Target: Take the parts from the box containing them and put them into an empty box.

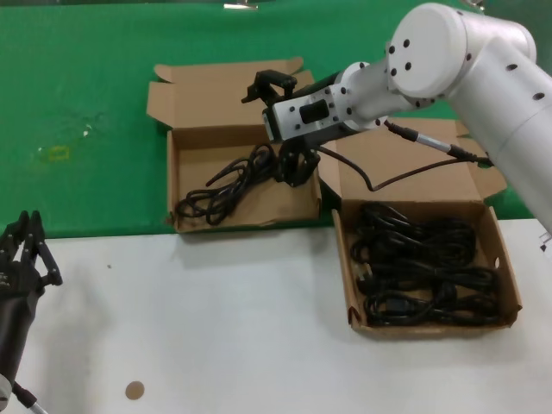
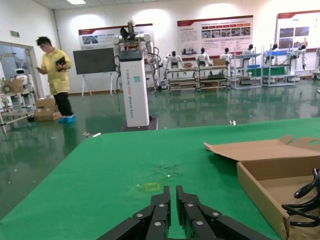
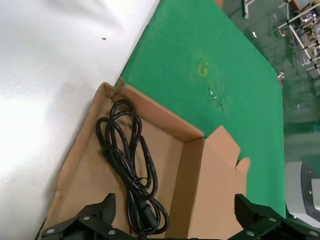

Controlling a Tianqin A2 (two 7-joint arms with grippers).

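The box on the right [image 1: 343, 259] holds several black coiled power cords [image 1: 423, 263]. The box on the left [image 1: 177, 172], its lid flaps splayed outward, holds one black cord [image 1: 226, 185]. My right gripper [image 1: 291, 166] hangs over that box's right end, just above one end of the cord. In the right wrist view this gripper [image 3: 174, 202] is open wide and holds nothing, and the cord [image 3: 127, 160] lies on the box floor [image 3: 85, 175] beneath it. My left gripper [image 1: 21, 250] is shut and empty over the table's left side.
The boxes stand side by side where the green mat [image 1: 86, 103] meets the white table [image 1: 241, 328]. A small brown disc [image 1: 134, 390] lies near the front edge. The left wrist view shows the left box's corner [image 2: 260, 185] and a factory hall beyond.
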